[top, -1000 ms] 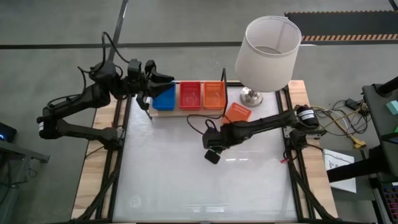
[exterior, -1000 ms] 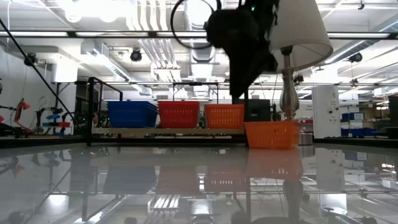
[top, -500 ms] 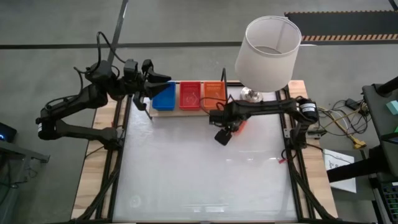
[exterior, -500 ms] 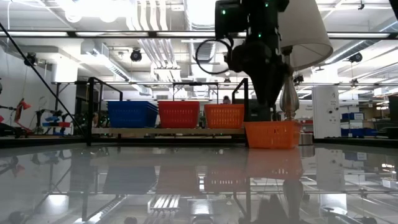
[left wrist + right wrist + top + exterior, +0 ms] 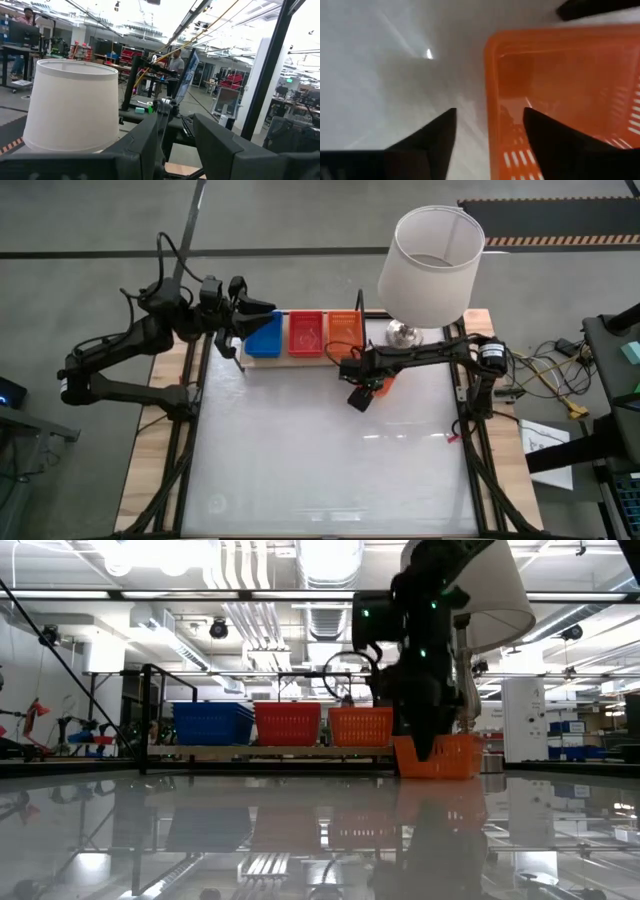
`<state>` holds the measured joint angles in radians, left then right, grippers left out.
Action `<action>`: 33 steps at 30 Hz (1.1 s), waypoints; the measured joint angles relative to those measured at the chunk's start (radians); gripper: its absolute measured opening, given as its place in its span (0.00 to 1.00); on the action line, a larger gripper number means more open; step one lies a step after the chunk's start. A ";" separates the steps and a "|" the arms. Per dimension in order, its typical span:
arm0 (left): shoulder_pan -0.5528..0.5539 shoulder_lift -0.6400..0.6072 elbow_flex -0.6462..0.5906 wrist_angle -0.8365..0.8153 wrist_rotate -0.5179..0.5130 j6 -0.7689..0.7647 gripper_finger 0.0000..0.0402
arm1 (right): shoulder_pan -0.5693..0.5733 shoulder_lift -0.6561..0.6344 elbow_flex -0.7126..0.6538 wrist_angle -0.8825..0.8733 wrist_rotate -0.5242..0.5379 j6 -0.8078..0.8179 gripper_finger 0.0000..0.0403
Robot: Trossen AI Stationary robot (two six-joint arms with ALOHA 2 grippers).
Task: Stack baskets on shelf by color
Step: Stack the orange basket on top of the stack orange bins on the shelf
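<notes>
A loose orange basket rests flat on the white table in front of the shelf's right end. My right gripper points down over its near-left corner, open. One finger hangs over the bare table and the other over the basket's inside, with the side wall between them. I see no touch. The shelf carries a blue basket, a red basket and an orange basket side by side. My left gripper waits open, held high beside the shelf's left end.
A table lamp with a big white shade and a metal base stands at the far right, close behind the loose basket. The shelf's black wire end rises at its left. Bare white tabletop stretches toward the near edge.
My right gripper has swung from the middle of the table toward the far edge and a little right, and has come down over the loose orange basket. It now points more steeply downward. The baskets and my left arm have kept still.
</notes>
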<state>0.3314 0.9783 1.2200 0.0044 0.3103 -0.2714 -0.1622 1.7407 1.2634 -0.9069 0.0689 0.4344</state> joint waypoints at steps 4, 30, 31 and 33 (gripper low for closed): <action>0.000 0.000 -0.001 0.001 0.000 0.000 0.27 | 0.038 -0.012 -0.021 0.021 -0.030 0.006 0.25; 0.000 -0.001 -0.002 0.090 -0.001 0.019 0.27 | -0.079 0.127 0.896 -0.354 0.186 -0.610 0.02; 0.000 -0.001 -0.002 0.090 -0.001 0.019 0.27 | -0.099 0.145 0.897 -0.364 0.172 -0.614 0.02; 0.001 -0.001 -0.002 0.089 0.000 0.020 0.27 | -0.132 0.179 0.898 -0.381 0.122 -0.630 0.02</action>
<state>0.3321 0.9774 1.2175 0.0937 0.3098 -0.2512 -0.2945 1.9198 2.1610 -1.2883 0.1909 -0.1955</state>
